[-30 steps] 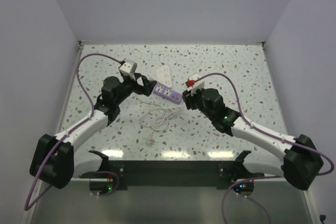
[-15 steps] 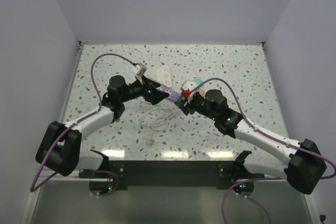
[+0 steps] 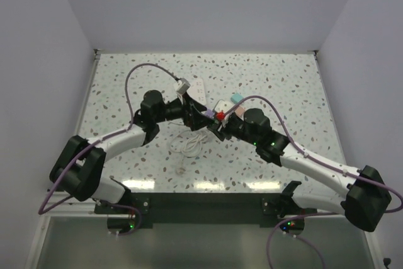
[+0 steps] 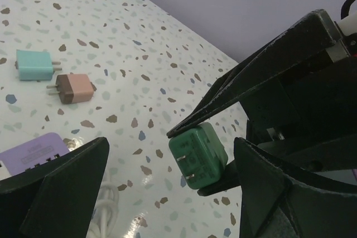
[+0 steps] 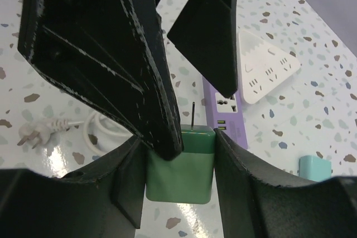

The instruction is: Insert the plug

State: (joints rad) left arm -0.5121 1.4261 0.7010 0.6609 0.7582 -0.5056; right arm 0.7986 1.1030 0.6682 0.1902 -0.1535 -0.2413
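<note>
Right wrist view: green plug (image 5: 179, 178) was held clamped in right pincer (image 5: 179, 157), prongs clear of purple strip (image 5: 226, 118). Left pincer (image 4: 170, 147) was spread wide, empty. Insertion was judged outstanding.

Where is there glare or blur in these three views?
Top external: evenly lit, with bright glare patches on the table near its front edge. Left wrist: the green plug is sharp, while the black fingers at the bottom edge look soft and featureless. Right wrist: black fingers close to the lens fill much of the frame, and a pale sheen lies on the table at left.
</note>
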